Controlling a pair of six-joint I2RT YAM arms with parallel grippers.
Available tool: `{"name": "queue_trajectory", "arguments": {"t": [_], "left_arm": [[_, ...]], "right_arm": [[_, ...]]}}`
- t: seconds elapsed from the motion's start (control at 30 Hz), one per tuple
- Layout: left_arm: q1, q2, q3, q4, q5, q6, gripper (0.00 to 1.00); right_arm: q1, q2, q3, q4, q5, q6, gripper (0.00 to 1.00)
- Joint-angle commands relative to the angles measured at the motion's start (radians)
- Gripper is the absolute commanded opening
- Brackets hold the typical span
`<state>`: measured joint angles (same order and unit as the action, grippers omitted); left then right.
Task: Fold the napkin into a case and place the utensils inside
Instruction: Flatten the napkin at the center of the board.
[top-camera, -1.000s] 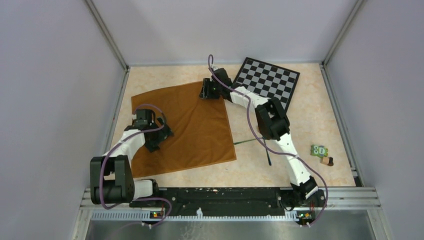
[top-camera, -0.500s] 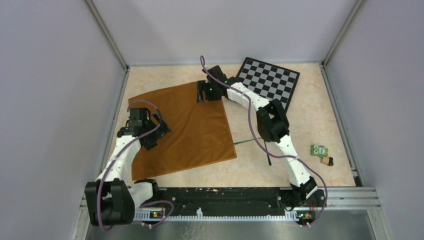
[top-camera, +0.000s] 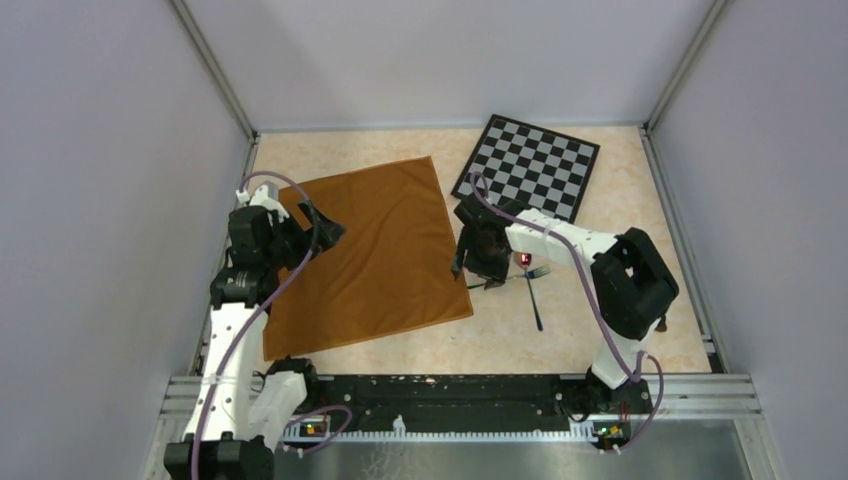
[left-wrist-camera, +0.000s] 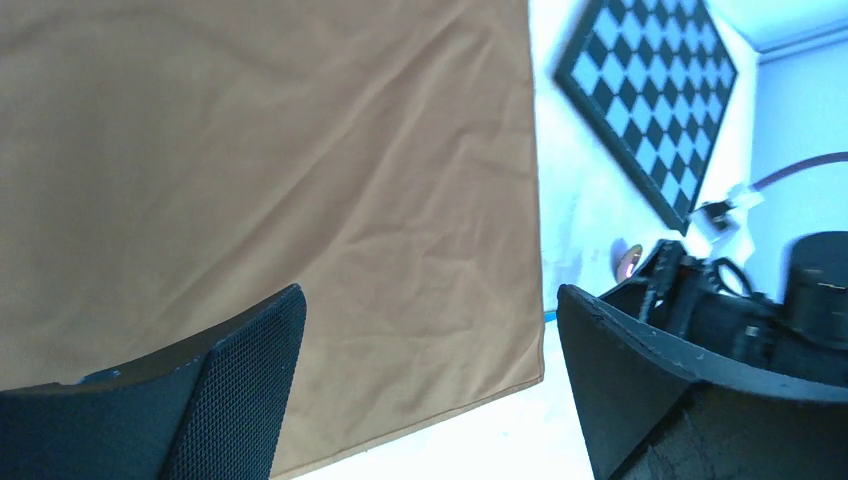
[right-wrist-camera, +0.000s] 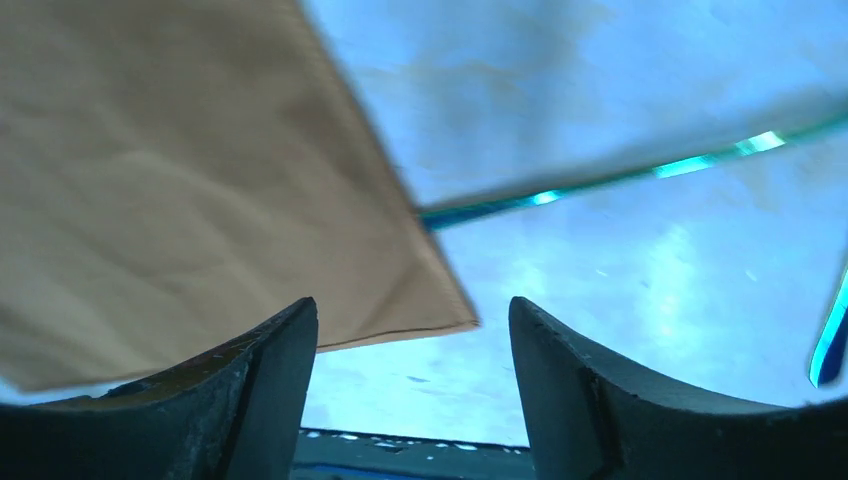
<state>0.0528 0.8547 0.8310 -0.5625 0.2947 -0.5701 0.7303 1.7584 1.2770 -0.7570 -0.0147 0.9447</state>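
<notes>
Rust-brown cloth, the napkin (top-camera: 370, 250), lies spread flat and unfolded on the worktop (top-camera: 640, 190), left of centre. My left pincer (left-wrist-camera: 430, 300) hangs over the cloth's left side, jaws wide with nothing between them. My right pincer (right-wrist-camera: 412, 315) sits low at the napkin's right edge by a corner, jaws apart and empty. The fork (top-camera: 510, 279) and spoon (top-camera: 525, 260) lie close together on bare worktop just right of the cloth, the fork's handle meeting its edge. The checkered board (top-camera: 530, 165) lies beyond them.
</notes>
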Motion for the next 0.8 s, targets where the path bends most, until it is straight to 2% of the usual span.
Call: {"name": "queue_trajectory", "arguments": {"t": [0.0, 0.17, 0.43, 0.77], "left_arm": [[-0.011, -0.033, 0.047, 0.073, 0.059, 0.084, 0.99], [-0.048, -0.023, 0.05, 0.066, 0.067, 0.118, 0.99], [-0.132, -0.02, 0.064, 0.045, 0.035, 0.157, 0.99], [-0.174, -0.026, 0.069, 0.015, -0.058, 0.188, 0.99]], "right_arm": [[0.037, -0.019, -0.023, -0.158, 0.132, 0.193, 0.68], [0.125, 0.031, -0.006, -0.222, 0.148, 0.313, 0.65], [0.158, 0.094, 0.053, -0.219, 0.188, 0.368, 0.48], [0.165, 0.133, 0.031, -0.194, 0.161, 0.396, 0.48]]}}
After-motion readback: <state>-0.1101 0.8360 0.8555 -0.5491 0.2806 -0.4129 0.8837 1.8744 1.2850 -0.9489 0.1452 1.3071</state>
